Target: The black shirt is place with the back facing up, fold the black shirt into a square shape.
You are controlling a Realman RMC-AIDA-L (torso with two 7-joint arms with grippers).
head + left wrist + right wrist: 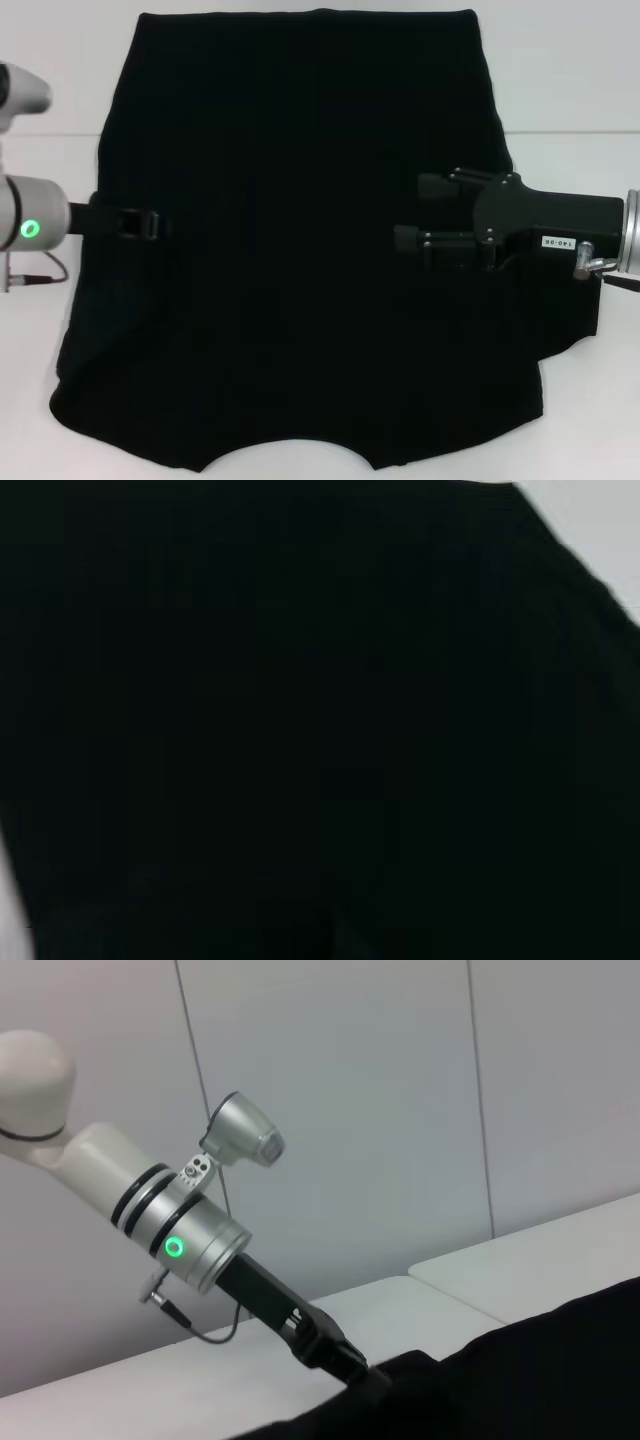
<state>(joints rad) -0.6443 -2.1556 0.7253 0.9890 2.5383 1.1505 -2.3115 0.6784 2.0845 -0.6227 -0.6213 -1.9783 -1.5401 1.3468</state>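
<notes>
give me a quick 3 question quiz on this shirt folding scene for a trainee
1. True or false: the black shirt lies spread on the white table.
2. Which gripper shows two separate dark fingers over the shirt in the head view? A) left gripper B) right gripper
3. Fill in: the left gripper is at the shirt's ____ edge, by the robot's own sides.

Key:
1. True.
2. B, the right gripper; its fingers are apart, reaching in from the shirt's right side.
3. Left.
</notes>
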